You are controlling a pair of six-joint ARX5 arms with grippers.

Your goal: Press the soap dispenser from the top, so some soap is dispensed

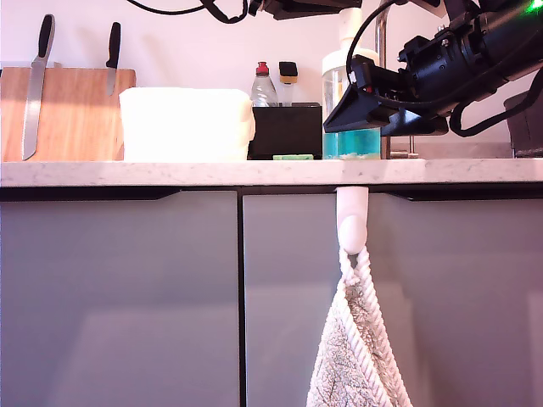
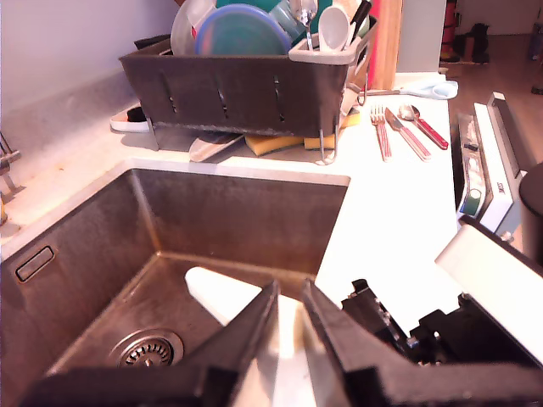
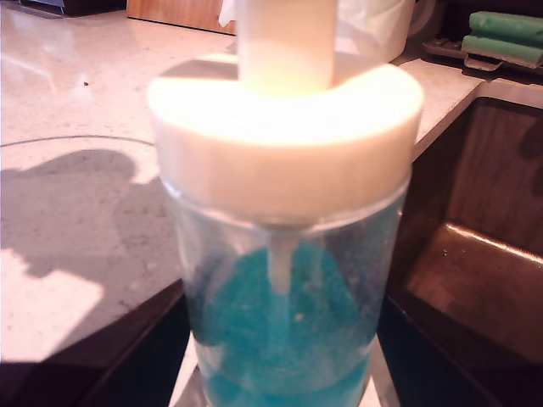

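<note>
The soap dispenser [image 1: 344, 72] is a clear bottle with a wide white cap [image 3: 284, 144] and a white push-top [image 3: 284, 42]. It stands on the counter at the sink's edge, right of centre in the exterior view. Teal soap [image 3: 280, 339] fills its lower part. My second gripper [image 1: 346, 119] reaches in from the exterior view's right, shut on the bottle with dark fingers [image 3: 119, 365] on both sides. My first gripper [image 2: 288, 318] hangs over the sink with its fingers nearly together; a white rounded shape beneath them is probably the push-top. Its arm [image 1: 297, 7] runs along the exterior view's top edge.
A steel sink [image 2: 237, 212] lies beside the dispenser, with a loaded dish rack [image 2: 237, 93] and cutlery [image 2: 399, 127] beyond. The exterior view shows a black caddy [image 1: 284, 131], a red-capped bottle [image 1: 263, 85], a green sponge [image 1: 293, 157], a white tub [image 1: 187, 123], knives [image 1: 34, 85] and a hanging towel [image 1: 356, 339].
</note>
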